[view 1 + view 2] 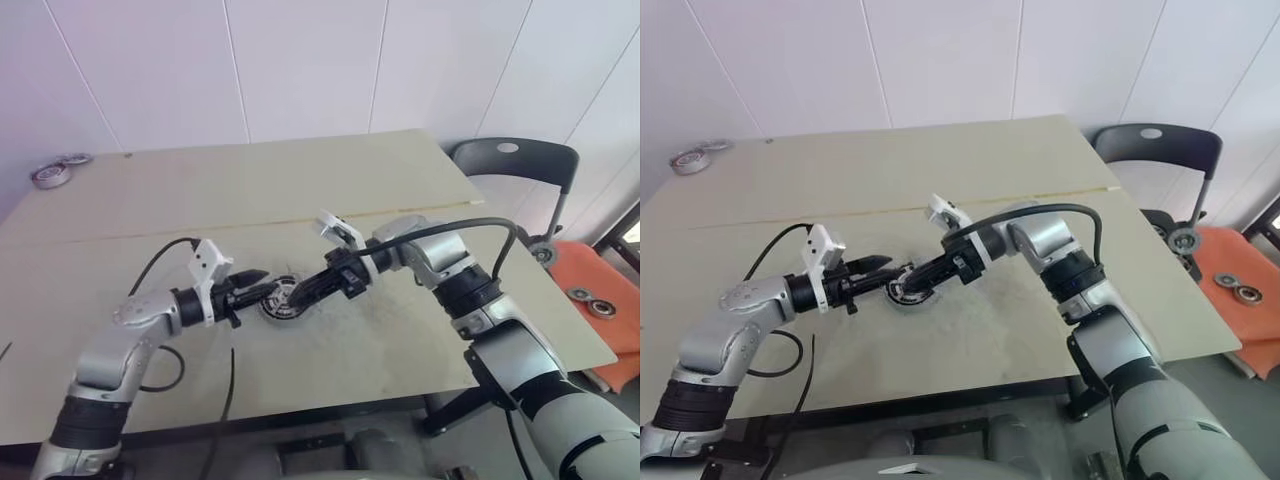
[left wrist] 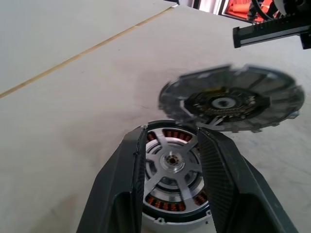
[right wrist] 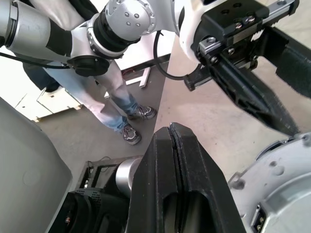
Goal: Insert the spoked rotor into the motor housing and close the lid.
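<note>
Here the motor housing (image 2: 172,182) sits ahead of and below the part-open left fingers (image 2: 121,194); right fingers (image 3: 175,194) pressed together.

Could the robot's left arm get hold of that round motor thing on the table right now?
No, not from here. The left gripper has fingers open too little to go round the motor housing, nothing between; the tilted lid sits beyond.

Motor housing (image 2: 172,182): one — copper windings ringed round a silver hub
Spoked rotor (image 2: 231,104): one, seated in the housing
Lid: one, a round disc just beside the housing
Grippers: two — left gripper (image 1: 262,284), right gripper (image 1: 300,294)
Table (image 1: 300,190): one
Chair (image 1: 520,165): one
Metal rings at the table's far corner (image 1: 55,172): two
Rings on the orange surface (image 1: 590,298): two
Person's legs (image 3: 109,104): one pair
</note>
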You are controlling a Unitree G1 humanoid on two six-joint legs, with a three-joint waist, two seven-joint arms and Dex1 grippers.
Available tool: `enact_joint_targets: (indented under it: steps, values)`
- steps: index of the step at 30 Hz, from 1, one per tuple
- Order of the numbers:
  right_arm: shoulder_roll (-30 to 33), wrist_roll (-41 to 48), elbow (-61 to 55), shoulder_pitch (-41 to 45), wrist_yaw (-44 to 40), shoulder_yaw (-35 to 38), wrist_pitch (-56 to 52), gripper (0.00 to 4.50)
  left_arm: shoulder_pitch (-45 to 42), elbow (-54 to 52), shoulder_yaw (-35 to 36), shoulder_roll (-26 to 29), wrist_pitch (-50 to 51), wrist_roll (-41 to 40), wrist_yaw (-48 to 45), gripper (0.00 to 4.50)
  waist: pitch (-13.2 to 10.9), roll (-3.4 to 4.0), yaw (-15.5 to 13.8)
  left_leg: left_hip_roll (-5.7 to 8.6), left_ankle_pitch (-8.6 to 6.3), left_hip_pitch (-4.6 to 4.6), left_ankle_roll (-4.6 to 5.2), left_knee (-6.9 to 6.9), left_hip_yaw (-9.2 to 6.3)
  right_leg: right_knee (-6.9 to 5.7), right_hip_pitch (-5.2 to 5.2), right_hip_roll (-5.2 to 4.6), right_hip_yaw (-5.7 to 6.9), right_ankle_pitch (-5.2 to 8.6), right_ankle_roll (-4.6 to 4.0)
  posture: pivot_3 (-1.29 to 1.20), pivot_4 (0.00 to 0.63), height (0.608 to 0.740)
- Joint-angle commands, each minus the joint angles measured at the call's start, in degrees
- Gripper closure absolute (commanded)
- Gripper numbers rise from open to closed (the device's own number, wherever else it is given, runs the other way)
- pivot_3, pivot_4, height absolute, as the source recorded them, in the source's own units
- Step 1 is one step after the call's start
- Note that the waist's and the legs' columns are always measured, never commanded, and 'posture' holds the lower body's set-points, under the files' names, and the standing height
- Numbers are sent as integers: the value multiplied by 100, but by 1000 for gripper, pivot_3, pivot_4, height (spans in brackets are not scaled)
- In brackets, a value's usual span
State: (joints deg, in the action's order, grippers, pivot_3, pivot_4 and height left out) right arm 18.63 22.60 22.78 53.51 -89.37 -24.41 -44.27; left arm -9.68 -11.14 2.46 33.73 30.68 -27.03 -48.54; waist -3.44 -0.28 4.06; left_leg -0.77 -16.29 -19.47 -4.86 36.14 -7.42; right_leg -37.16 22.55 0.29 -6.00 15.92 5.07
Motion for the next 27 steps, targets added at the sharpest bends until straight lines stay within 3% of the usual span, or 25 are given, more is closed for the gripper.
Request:
enact_joint_targets:
  steps: [1,5,8,15,27]
  values:
    - [71,242,-83,263,-141,368,-110,4500,-100,-25,186,98,-75,-79,-69,2758,0,1,2,0,0,0,0,-2,0,0,2,0,0,0,0,0,0,740]
    - [331,216,-111,292,-193,547,-24,4500,12,-121,280,195,-64,-158,-196,2758,-1,1,1,0,0,-4,0,-5,0,-1,6,0,0,-1,0,0,0,740]
    - [866,-946,-228,-242,203,59,1803,4500,205,-160,441,472,-145,-162,-427,2758,5,-8,-5,0,0,-2,0,-5,1,1,5,-1,0,0,1,0,0,740]
    - [1447,-1859,386,-658,-73,-301,3544,4500,150,107,592,666,-288,-117,-509,2758,-8,1,25,0,-1,0,0,-2,18,8,4,-3,-11,3,0,0,0,740]
    - [883,-1981,806,-459,-50,-98,3521,4500,172,85,601,680,-331,-100,-470,2758,-7,0,-1,-2,0,2,0,-3,17,3,3,-2,-12,-1,-2,0,0,740]
